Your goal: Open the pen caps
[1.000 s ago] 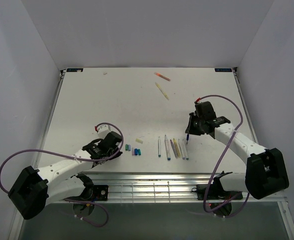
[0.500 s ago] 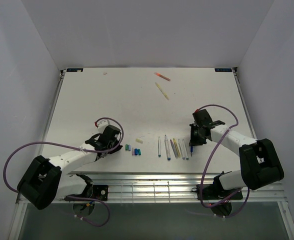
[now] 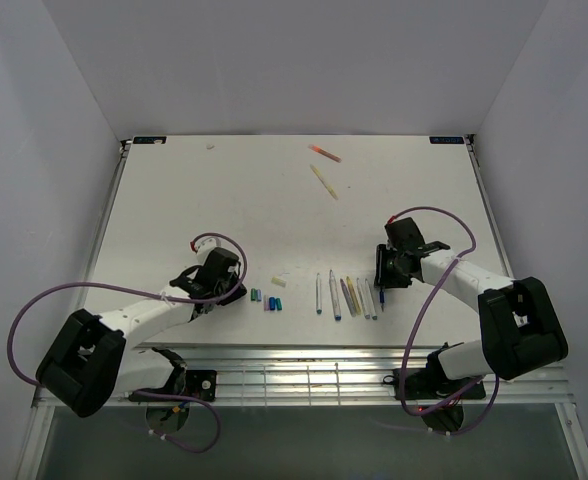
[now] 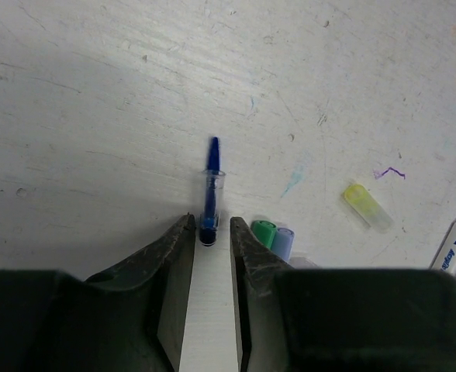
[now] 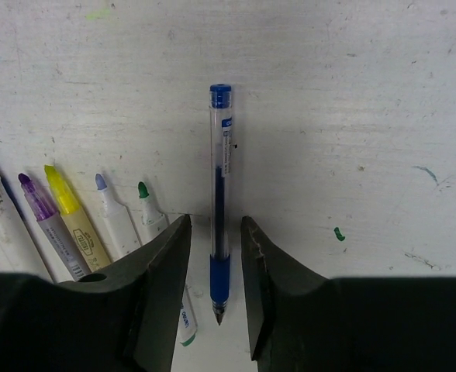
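In the left wrist view my left gripper [image 4: 212,225] is open and low over the table. A clear blue pen cap [image 4: 210,186] lies on the table with its near end between my fingertips, not pinched. A green cap [image 4: 263,231], a lilac cap [image 4: 282,242] and a pale yellow cap [image 4: 366,207] lie to its right. My right gripper [image 5: 215,223] is open astride an uncapped blue pen [image 5: 220,178] that lies on the table with gaps on both sides. In the top view the left gripper [image 3: 234,288] is left of the caps and the right gripper [image 3: 381,283] is at the right end of the pen row.
Uncapped markers lie side by side left of the blue pen, with purple [image 5: 36,203], yellow [image 5: 61,198], lilac [image 5: 104,198] and green [image 5: 146,203] tips. Two more pens [image 3: 324,152] [image 3: 324,182] lie far back on the table. A metal rail [image 3: 304,365] runs along the near edge.
My right gripper came down and towards the pen row with the blue pen and now stands open around it. My left gripper shifted slightly towards the back of the table.
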`<state>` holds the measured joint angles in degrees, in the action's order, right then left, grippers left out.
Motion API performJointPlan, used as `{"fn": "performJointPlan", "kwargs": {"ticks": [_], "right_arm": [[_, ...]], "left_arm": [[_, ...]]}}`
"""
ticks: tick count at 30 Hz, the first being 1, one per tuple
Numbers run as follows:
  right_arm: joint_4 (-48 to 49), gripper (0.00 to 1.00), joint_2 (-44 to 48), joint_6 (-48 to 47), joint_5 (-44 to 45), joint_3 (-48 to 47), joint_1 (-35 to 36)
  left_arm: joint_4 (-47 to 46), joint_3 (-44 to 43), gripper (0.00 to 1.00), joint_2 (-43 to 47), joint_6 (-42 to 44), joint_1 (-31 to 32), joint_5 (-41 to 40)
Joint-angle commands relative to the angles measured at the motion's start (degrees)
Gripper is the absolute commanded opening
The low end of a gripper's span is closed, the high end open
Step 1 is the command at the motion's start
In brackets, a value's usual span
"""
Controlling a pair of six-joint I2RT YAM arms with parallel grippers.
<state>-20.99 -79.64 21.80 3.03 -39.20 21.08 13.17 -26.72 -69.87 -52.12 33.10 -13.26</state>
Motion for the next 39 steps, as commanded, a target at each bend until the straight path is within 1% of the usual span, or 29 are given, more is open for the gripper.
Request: {"fn": "performJointPlan", "kwargs": {"ticks": [1, 5, 6, 9, 10, 11, 12, 13, 15, 16, 17, 19, 20, 21, 23, 25, 26, 27, 33, 34, 39], "right_arm": [[-0.45, 0.41, -0.70, -2.02, 2.07, -0.87, -0.16], [-1.07, 0.46, -0.26, -4.57, 4.00, -4.56, -0.08], [-1.76, 0.48, -0.60, -5.18, 4.44, -7.35, -0.08], [-2.12, 0.55, -3.05, -8.35, 4.62, -12.20, -0.08], [-2.12, 0.61, -3.94, -9.05, 4.18, -15.70, 0.01], [-2.12, 0.63, -4.91, -9.75, 3.83, -17.56, -0.07], [-2.30, 0.64, -7.35, -11.24, 3.57, -19.49, 0.01], [-2.30, 0.67, -8.77, -11.95, 2.87, -23.34, 0.01], [-1.60, 0.72, -13.15, -14.14, 0.33, -26.96, 0.19], [-1.16, 0.78, -14.92, -14.85, -0.64, -28.72, 0.19], [-0.63, 0.79, -16.59, -15.64, -1.61, -32.48, 0.28], [-0.54, 0.80, -22.56, -17.66, -2.41, -36.63, 0.54], [-0.54, 0.81, -24.41, -18.45, -2.41, -40.74, 0.71], [-0.54, 0.81, -28.26, -19.16, -2.41, -42.87, 0.72], [1.03, 0.80, -31.71, -21.27, -2.41, -46.30, 0.80], [2.09, 0.78, -36.63, -21.54, -4.52, -51.31, 0.80], [2.18, 0.77, -38.21, -23.71, -4.43, -53.33, 0.80], [2.01, 0.76, -41.53, -24.08, -4.43, -57.52, 0.89], [0.43, 0.71, -52.70, -25.76, -5.93, -71.26, 0.80], [-0.09, 0.67, -53.86, -25.93, -5.67, -74.24, 0.89], [-0.45, 0.62, -59.22, -26.99, -5.75, -79.53, 0.80]], "left_arm": [[2.92, 2.28, 0.37, 0.69, 0.17, -0.06, 2.27], [3.35, 2.64, 0.41, 2.01, 0.17, -0.06, 1.83], [3.70, 2.64, 0.44, 2.28, 0.09, -0.06, 1.74], [4.32, 2.72, 0.47, 3.94, 0.17, -0.06, 1.39], [4.32, 2.73, 0.49, 4.82, 0.09, -0.06, 1.39], [4.50, 2.64, 0.49, 5.35, 0.09, -0.06, 1.39], [4.85, 2.64, 0.50, 5.79, 0.09, -0.06, 1.30], [5.02, 2.46, 0.51, 6.32, 0.00, -0.06, 1.13], [5.72, 2.02, 0.51, 7.55, -0.26, -0.06, 0.95], [5.81, 1.94, 0.51, 8.16, -0.53, -0.06, 0.86], [5.73, 1.93, 0.51, 9.38, -1.05, -0.06, 0.86], [5.73, 1.85, 0.51, 10.80, -1.49, -0.06, 0.78], [5.73, 1.76, 0.51, 11.50, -1.84, -0.06, 0.69], [5.64, 1.59, 0.51, 12.81, -1.85, -0.06, 0.69], [5.46, 1.50, 0.51, 14.14, -1.85, -0.06, 0.51], [5.11, 1.32, 0.51, 15.55, -1.67, 0.03, 0.07], [5.11, 1.32, 0.51, 15.81, -1.50, -0.05, -0.01], [4.94, 1.23, 0.51, 16.07, -1.23, -0.06, -0.19], [4.15, 0.97, 0.51, 14.59, -1.06, -0.06, -0.37], [3.97, 0.88, 0.51, 14.23, -1.14, -0.06, -0.19], [2.66, 0.79, 0.51, 13.00, -1.67, -0.06, 0.51]]}}
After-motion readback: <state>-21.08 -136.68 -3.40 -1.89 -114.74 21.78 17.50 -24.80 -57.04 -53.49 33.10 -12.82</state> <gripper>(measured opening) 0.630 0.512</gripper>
